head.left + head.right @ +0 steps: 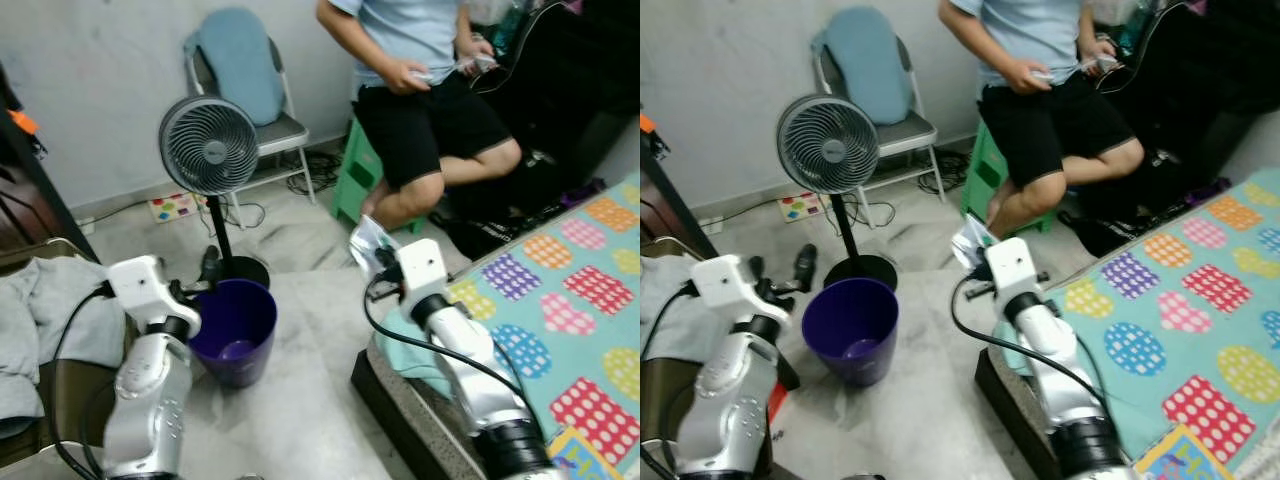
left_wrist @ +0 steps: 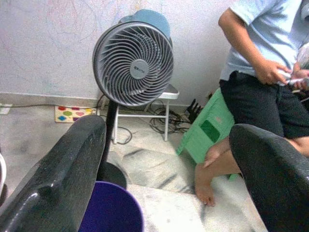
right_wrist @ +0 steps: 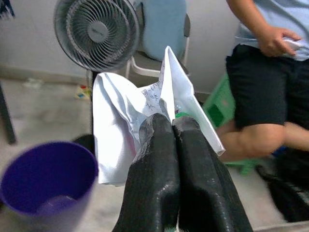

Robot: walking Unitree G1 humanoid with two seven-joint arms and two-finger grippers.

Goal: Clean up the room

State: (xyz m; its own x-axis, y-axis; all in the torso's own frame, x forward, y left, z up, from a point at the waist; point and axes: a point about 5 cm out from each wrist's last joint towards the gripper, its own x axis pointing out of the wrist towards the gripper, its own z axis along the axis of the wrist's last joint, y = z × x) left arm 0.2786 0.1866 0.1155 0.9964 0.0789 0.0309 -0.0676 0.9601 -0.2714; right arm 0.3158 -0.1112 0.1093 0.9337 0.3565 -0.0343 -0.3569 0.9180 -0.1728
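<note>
The left arm rises from the lower left of the head view, elbow bent, its left hand at centre left with the two black fingers spread wide apart, nothing between them. The right arm reaches up from the lower right, its right hand near mid-frame, fingers pressed together and pinching a crumpled white paper.
</note>
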